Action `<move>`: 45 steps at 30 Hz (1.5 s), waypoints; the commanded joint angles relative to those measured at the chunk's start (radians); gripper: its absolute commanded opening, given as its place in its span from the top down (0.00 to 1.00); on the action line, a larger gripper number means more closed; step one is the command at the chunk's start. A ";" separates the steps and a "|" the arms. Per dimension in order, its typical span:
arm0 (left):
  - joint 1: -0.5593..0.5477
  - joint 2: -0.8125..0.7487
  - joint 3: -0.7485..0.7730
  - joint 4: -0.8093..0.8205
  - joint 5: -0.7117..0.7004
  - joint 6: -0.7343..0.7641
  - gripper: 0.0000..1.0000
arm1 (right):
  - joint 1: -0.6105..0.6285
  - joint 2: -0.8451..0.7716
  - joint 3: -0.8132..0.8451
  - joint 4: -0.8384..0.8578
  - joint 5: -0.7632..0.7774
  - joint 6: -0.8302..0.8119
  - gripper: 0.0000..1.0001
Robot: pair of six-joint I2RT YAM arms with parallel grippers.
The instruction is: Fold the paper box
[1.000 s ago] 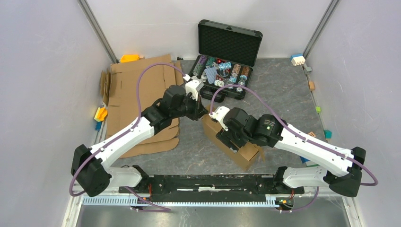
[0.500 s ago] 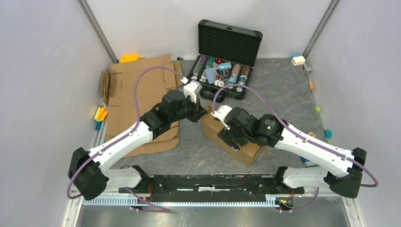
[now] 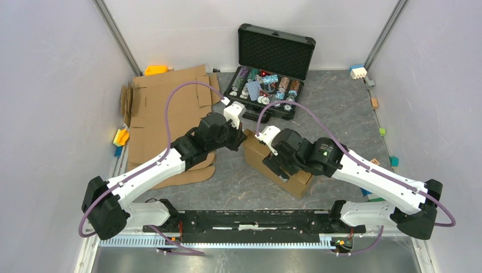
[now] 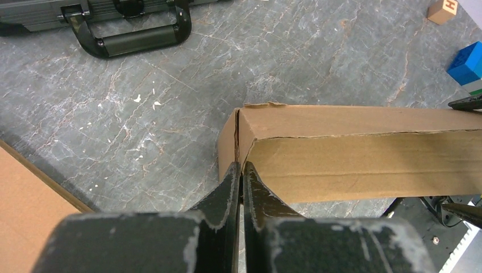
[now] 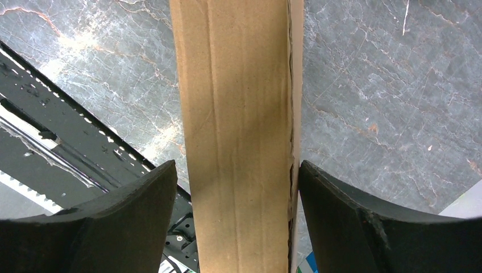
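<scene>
The paper box [image 3: 256, 153] lies on the grey bench [image 3: 341, 114] between the two arms, a long brown carton resting on one of its long sides.

The right pincer [image 5: 239, 165] comes down on it from above. Its fingers [image 5: 136, 222] are spread wide astride the carton, one beside each long wall, but the box is not clamped between them. A creased seam runs along the edge beside the right-hand finger. The bench shows on either side of that pincer, with the black rail at the near edge to its left.

The left pincer [image 4: 241, 168] is pressed together, its tips at the lower corner of the box's end panel, with the carton stretching away to its right. From the wrist view I cannot tell whether a sliver of cardboard is nipped between the tips or they merely touch the corner.

Beyond this pincer, up and to its left, sits the handle of the black case [image 4: 136, 40]. A flat cardboard sheet [image 4: 28, 210] lies just to its left, and a blue block [image 4: 466, 62] is far off to its right.
</scene>
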 commanded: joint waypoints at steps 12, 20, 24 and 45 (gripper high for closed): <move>-0.009 -0.022 -0.051 -0.083 0.023 -0.025 0.70 | -0.012 -0.029 0.005 0.013 0.006 -0.028 0.12; -0.009 0.014 0.012 -0.079 0.057 -0.027 0.62 | -0.012 -0.053 0.001 0.010 0.002 -0.035 0.08; -0.009 0.040 0.022 -0.084 0.057 -0.027 0.79 | -0.012 -0.067 0.004 0.007 0.003 -0.030 0.04; -0.009 -0.032 -0.036 -0.146 -0.090 -0.099 0.76 | -0.014 -0.010 -0.063 0.162 -0.025 -0.103 0.41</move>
